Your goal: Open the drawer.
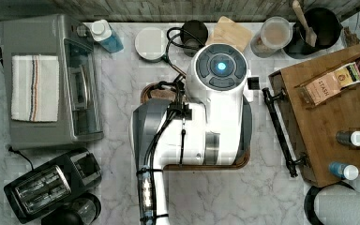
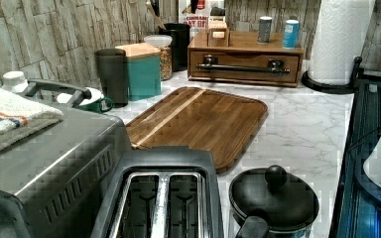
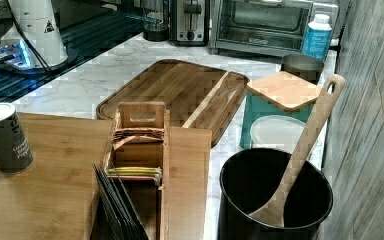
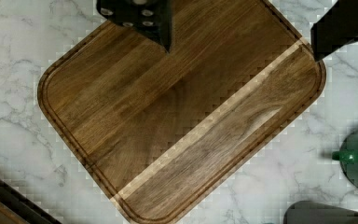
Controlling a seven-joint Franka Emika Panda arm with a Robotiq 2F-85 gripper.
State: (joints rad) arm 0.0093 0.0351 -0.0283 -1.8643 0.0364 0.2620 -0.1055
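The drawer [image 2: 244, 67] sits shut in its low wooden cabinet at the far end of the marble tabletop [image 2: 297, 129], beyond the cutting board [image 2: 198, 121]. Its long black bar handle [image 2: 243, 67] looks rigid, the obvious hold. The pincer [image 4: 242, 35] hangs spread and empty above the board; expect stiff sliding.

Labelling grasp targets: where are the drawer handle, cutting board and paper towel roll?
drawer handle [image 2: 243, 67], left view, middle of the black bar.
cutting board [image 2: 198, 121], left view, centre of its surface.
paper towel roll [image 2: 338, 39], left view, its side.
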